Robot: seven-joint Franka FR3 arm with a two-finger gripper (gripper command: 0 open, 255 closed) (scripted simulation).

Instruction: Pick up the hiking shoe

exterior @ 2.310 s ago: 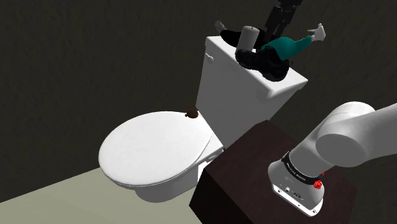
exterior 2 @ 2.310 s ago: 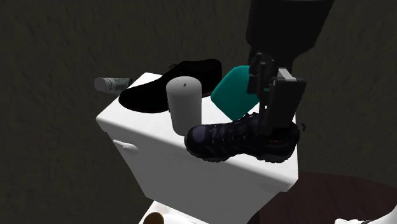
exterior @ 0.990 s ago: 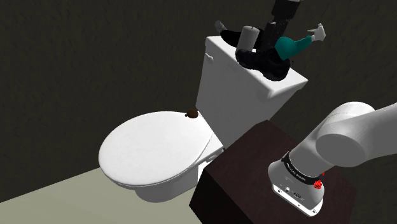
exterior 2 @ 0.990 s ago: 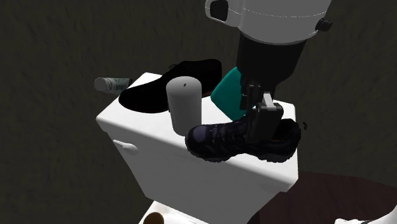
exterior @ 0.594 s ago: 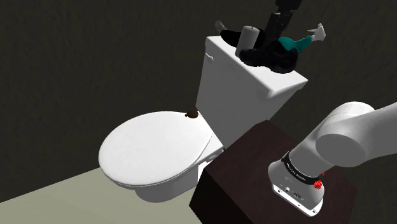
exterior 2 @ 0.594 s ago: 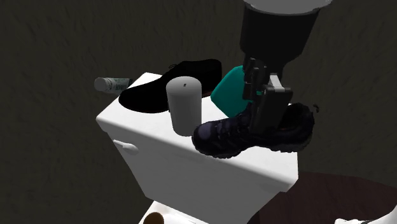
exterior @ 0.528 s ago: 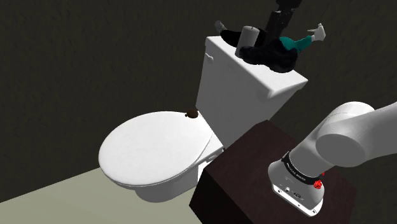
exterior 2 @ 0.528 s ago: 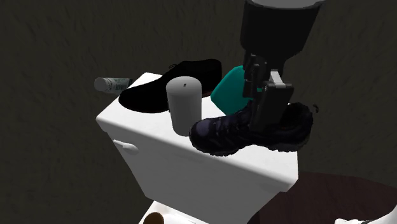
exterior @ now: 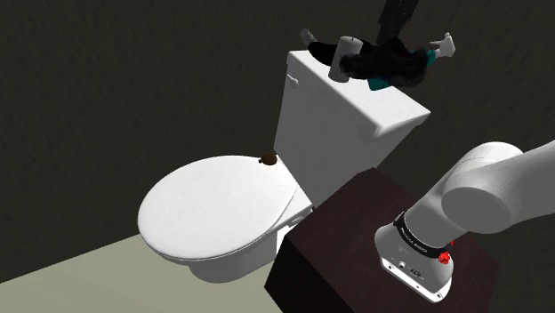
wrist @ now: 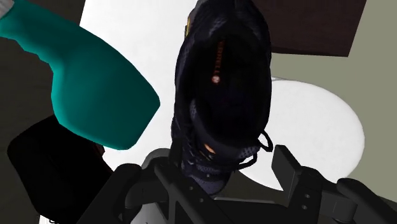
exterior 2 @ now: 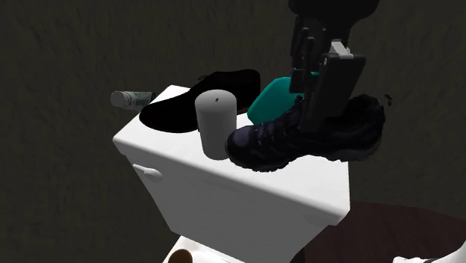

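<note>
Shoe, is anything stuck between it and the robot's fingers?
No, nothing. The fingers clasp the shoe at its ankle, holding it above the toilet tank. The white roll and teal bottle sit beside it, not between.

Dim flat lighting, dark walls (exterior: 133, 71), pale toilet (exterior: 213, 209) evenly lit

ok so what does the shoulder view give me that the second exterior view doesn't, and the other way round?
Shoulder view: the pale floor, the whole closed toilet lid, and the arm's base on its dark stand.

Second exterior view: the end effector clamped on the hiking shoe at its collar, and a black low shoe plainly outlined behind the white cylinder.

Both: the dark hiking shoe held over the white tank, the cylinder and the teal bottle.
</note>
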